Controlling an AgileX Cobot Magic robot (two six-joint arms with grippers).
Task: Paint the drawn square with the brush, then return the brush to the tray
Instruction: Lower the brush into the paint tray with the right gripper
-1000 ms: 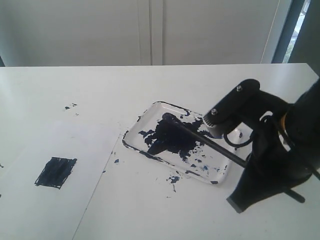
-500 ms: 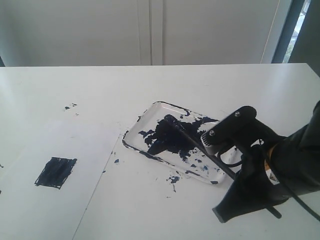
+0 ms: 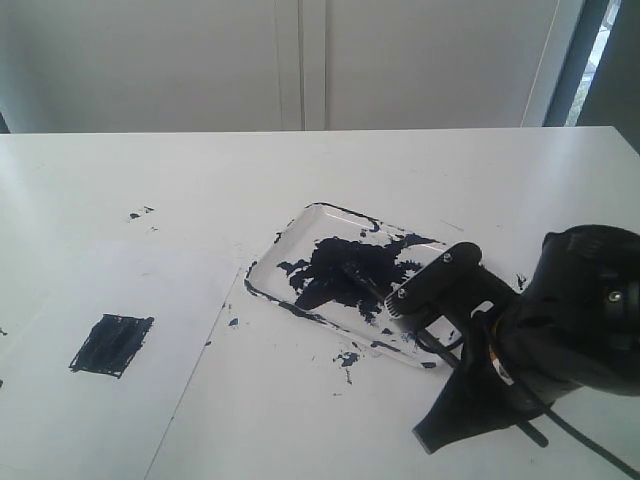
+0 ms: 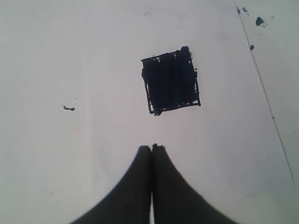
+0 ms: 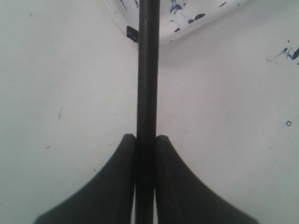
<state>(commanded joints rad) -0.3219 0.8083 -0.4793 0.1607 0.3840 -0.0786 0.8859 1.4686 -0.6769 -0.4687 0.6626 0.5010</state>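
The right pincer (image 5: 145, 140) clamps the brush (image 5: 147, 70), whose long axis runs straight ahead from it over the rim of the tray (image 3: 295, 235), tip at the paint blotch; the left pincer (image 4: 151, 148), closed and empty, hangs near the painted square (image 4: 171, 80).

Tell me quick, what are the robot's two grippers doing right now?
Left gripper: jaws shut, holding nothing.
Right gripper: jaws shut on the brush.

square (image 3: 112, 345): filled solid blue-black, lay flat, near left | tray (image 3: 300, 238): shallow, white, big blue-black blotch, sat centre, right of square | brush (image 3: 362, 280): thin blk stick, tilted, tip was in tray's blotch, handle clamped in R gripper (image 5: 146, 137)
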